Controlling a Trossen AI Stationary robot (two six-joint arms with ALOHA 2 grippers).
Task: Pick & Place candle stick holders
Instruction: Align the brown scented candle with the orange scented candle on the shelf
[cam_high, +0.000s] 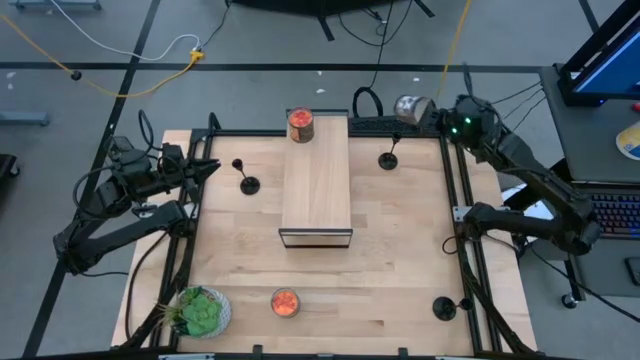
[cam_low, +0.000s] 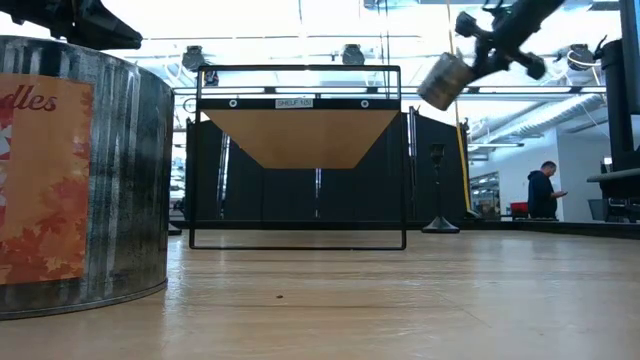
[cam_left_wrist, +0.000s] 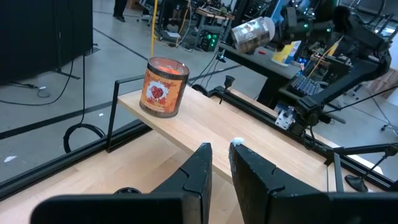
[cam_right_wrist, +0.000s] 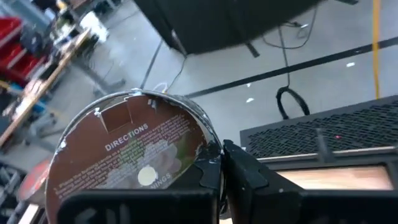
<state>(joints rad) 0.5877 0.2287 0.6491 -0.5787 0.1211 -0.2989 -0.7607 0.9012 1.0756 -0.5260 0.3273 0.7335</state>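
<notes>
Three black candle stick holders stand upright on their round bases on the wooden table: one at the left (cam_high: 247, 183), one at the far right (cam_high: 388, 160), one near the right front corner (cam_high: 443, 307). My left gripper (cam_high: 208, 167) is slightly open and empty at the table's left edge, left of the nearest holder; its fingers show in the left wrist view (cam_left_wrist: 221, 165). My right gripper (cam_high: 432, 110) is raised over the table's far right corner, shut on a silvery-grey round jar (cam_high: 409, 106), which also shows in the low view (cam_low: 446, 80). My right gripper holds the silvery-grey jar at the edge of its labelled flat end (cam_right_wrist: 206, 152), the fingers (cam_right_wrist: 245, 174) closed beside that rim. The jar is lifted clear of the table and tilted on its side (cam_left_wrist: 254, 34). Which finger lies on which face is hidden by the gripper.
A wooden shelf in a black frame (cam_high: 316, 185) stands mid-table with an orange-red jar (cam_high: 300, 125) on its far end. Another orange jar (cam_high: 285, 302) and a green plant (cam_high: 200, 312) stand near the front edge. A black frame (cam_high: 452, 190) rims the table. A person (cam_low: 545, 190) stands far behind.
</notes>
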